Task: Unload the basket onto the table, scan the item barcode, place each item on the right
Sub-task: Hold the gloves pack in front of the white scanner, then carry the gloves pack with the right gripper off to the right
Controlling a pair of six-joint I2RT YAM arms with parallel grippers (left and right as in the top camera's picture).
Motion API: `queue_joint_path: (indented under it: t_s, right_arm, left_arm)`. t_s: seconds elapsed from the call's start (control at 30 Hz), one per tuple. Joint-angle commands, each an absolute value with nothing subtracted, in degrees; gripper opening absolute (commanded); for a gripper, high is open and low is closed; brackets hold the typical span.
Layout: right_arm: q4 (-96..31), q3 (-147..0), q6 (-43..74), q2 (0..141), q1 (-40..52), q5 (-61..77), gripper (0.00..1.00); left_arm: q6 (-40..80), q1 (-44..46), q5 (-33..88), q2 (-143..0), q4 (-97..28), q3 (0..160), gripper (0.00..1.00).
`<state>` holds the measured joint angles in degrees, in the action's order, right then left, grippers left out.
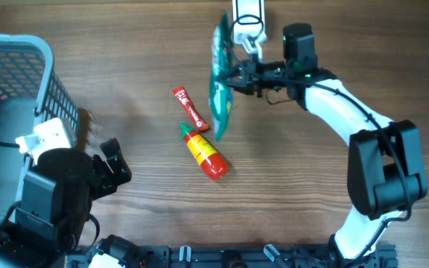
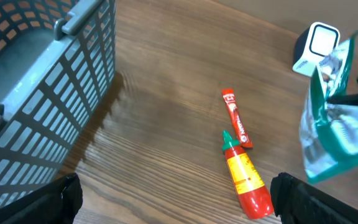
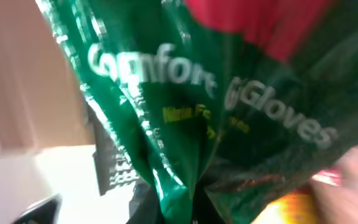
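A crinkly, glossy green glove bag sits pinched in the right fingers; the left fingers spread wide.

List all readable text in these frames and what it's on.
"Comfort" and "Gloves": white lettering on the glossy green plastic bag.
Yellow line beneath it on the same bag: too blurred to read.
White print on the flat red sachet: too small to read.
Label on the red squeeze bottle with yellow label: too small to read.
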<state>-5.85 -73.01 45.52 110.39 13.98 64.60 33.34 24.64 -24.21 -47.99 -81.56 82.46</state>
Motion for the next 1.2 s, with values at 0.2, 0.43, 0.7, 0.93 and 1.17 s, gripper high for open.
queue_joint_path:
  t_s: [0.2, 0.43, 0.7, 0.93, 1.17]
  right_arm:
    - [-55.0, -78.8, 48.6, 87.8, 12.5, 10.2, 0.05]
    - [-60.0, -78.7, 55.7, 82.0, 12.4, 15.6, 0.04]
    - [-53.1, -78.8, 71.6, 89.2, 12.6, 2.7, 0.05]
    - [-46.2, -96.4, 72.6, 111.4, 11.9, -0.4, 0.05]
    - [-45.1, -126.3, 72.6, 133.7, 8.2, -3.6, 0.05]
  left_arm:
    - [33.7, 24.9, -24.7, -47.9, -81.5, 82.5, 1.0]
    - [33.7, 24.9, -24.7, -47.9, -81.5, 82.5, 1.0]
    - [33.7, 24.9, -24.7, -47.9, -81.5, 82.5, 1.0]
    - [33.7, 24.9, -24.7, -47.9, -81.5, 82.5, 1.0]
    - [33.7, 24.9, -24.7, -47.9, -81.5, 82.5, 1.0]
